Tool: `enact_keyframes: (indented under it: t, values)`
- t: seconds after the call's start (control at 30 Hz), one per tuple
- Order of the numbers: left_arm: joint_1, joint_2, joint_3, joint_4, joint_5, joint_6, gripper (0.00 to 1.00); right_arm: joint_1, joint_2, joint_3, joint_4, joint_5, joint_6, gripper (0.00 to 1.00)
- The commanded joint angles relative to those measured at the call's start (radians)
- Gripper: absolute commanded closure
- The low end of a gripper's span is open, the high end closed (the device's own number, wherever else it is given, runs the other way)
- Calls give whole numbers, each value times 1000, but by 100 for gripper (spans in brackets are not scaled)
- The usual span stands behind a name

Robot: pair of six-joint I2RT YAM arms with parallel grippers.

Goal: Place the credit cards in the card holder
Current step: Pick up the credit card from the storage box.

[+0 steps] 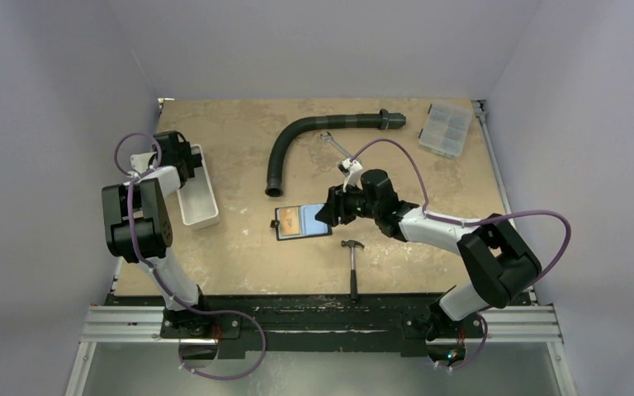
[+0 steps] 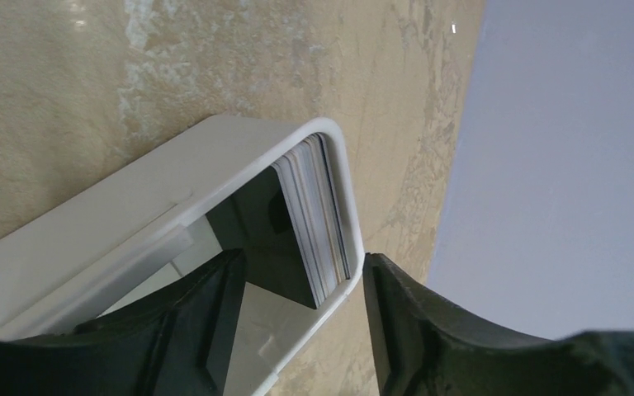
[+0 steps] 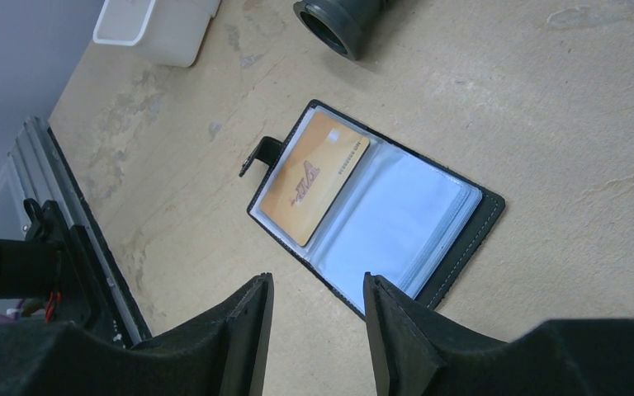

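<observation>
The card holder (image 1: pixel 301 221) lies open on the table, an orange card (image 3: pixel 314 177) in its left clear pocket (image 3: pixel 371 206). My right gripper (image 1: pixel 324 214) hovers at the holder's right edge, open and empty; in the right wrist view its fingers (image 3: pixel 318 280) stand just off the holder's near edge. A stack of credit cards (image 2: pixel 318 214) stands on edge against the end wall of the white tray (image 2: pixel 132 214), dark face showing. My left gripper (image 2: pixel 304 260) is open over the tray's far end (image 1: pixel 188 165), one finger inside the tray and one outside the end wall.
A black curved hose (image 1: pixel 314 136) and a wrench (image 1: pixel 336 147) lie behind the holder. A hammer (image 1: pixel 352 262) lies in front of it. A clear compartment box (image 1: pixel 446 128) sits at the back right. The tray (image 1: pixel 200 202) lies along the left edge.
</observation>
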Motion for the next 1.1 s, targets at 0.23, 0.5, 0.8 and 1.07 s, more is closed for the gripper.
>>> enact_keyframes:
  t: [0.23, 0.5, 0.8, 1.07]
  values:
    - [13, 25, 21, -54, 14, -12, 28, -5, 14, -5, 54, -30, 5, 49]
    - [13, 40, 30, -33, -18, -9, 44, -5, 15, -5, 57, -32, 6, 50]
    - [13, 43, 22, 20, -40, 5, 67, -5, 18, -6, 58, -34, 8, 50]
    - [13, 21, 18, 42, -53, 18, 75, -5, 20, -6, 62, -39, 9, 50]
